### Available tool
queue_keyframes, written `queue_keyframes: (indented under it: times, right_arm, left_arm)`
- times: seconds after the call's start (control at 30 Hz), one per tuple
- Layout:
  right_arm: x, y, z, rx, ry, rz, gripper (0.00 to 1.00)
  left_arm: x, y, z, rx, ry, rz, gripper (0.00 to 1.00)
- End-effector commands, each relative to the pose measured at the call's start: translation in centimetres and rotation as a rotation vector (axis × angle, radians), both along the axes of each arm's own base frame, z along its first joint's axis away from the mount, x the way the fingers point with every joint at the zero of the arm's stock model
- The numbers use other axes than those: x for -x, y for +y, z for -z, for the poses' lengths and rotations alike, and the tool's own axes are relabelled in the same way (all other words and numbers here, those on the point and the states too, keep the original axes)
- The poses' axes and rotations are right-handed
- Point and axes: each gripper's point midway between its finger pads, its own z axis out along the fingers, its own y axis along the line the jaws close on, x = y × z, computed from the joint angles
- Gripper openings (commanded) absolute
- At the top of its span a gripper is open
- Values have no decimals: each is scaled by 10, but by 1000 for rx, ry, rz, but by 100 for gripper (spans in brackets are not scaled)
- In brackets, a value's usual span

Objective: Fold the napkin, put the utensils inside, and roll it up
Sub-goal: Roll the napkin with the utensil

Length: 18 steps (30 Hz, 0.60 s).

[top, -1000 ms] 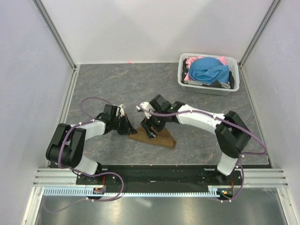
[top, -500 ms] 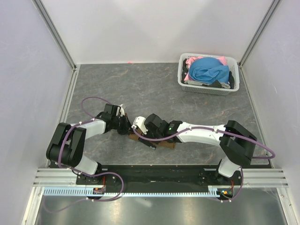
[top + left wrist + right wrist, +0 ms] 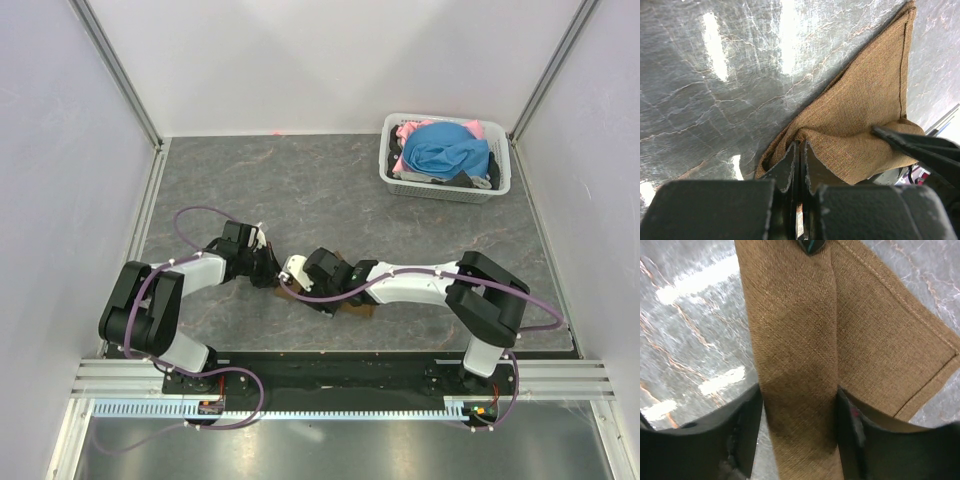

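Observation:
The brown napkin (image 3: 362,309) lies near the table's front edge, mostly under my right arm. In the left wrist view the napkin (image 3: 865,115) is a folded triangle with a raised fold at its near end. My left gripper (image 3: 272,275) is shut, and its tips (image 3: 800,147) pinch that fold. My right gripper (image 3: 312,298) straddles a rolled band of the napkin (image 3: 795,340). Its fingers (image 3: 747,420) are on both sides of the band, but my right gripper (image 3: 797,390) is still closing and not yet shut on it. The fork is hidden.
A white basket (image 3: 440,188) with blue cloth (image 3: 445,150) and pink cloth stands at the back right. Grey walls enclose the table on three sides. The arm bases and a metal rail run along the near edge.
My right arm has moved down over the napkin, and a band of it is now between the right fingers. My left gripper has stayed at the napkin's left end.

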Motion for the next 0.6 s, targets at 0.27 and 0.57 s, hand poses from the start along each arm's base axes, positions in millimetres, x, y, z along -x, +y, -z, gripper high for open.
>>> queue_keyframes:
  times: [0.27, 0.57]
  right_arm:
    - [14, -2, 15, -128, 271, -36, 36]
    - [20, -4, 25, -258, 542, -35, 34]
  left_arm:
    - [-25, 10, -17, -96, -86, -19, 41]
    - [-38, 26, -35, -171, -189, -91, 57]
